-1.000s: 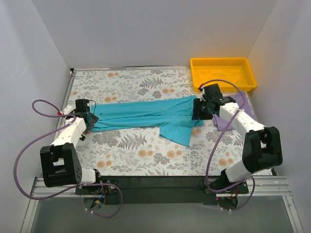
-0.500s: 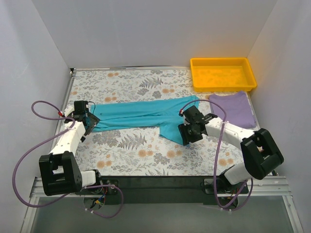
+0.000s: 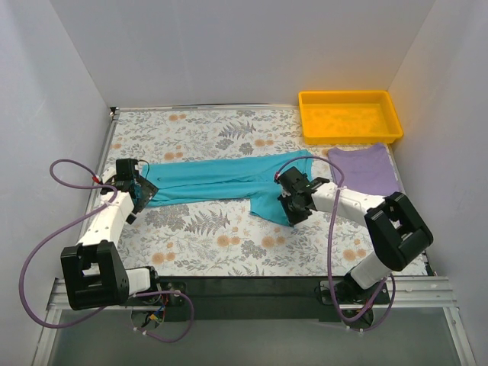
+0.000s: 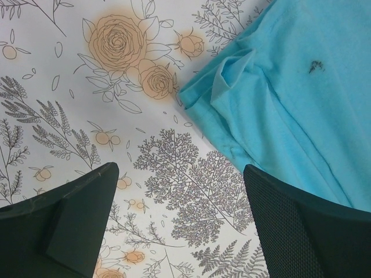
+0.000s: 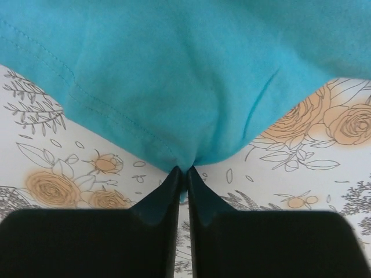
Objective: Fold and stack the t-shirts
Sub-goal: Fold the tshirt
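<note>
Our left gripper (image 4: 179, 174) gapes wide; our right gripper (image 5: 184, 171) is pinched tight.
Our left arm (image 3: 107, 217) reaches forward along the left side, its wrist turned down and its two dark fingers (image 4: 69, 214) spread well apart. Our right arm (image 3: 358, 204) stretches forward and inward toward the middle, forearm lying low, its fingertips pressed together with a gathered bit of the teal t-shirt (image 5: 174, 87) caught between them.
</note>
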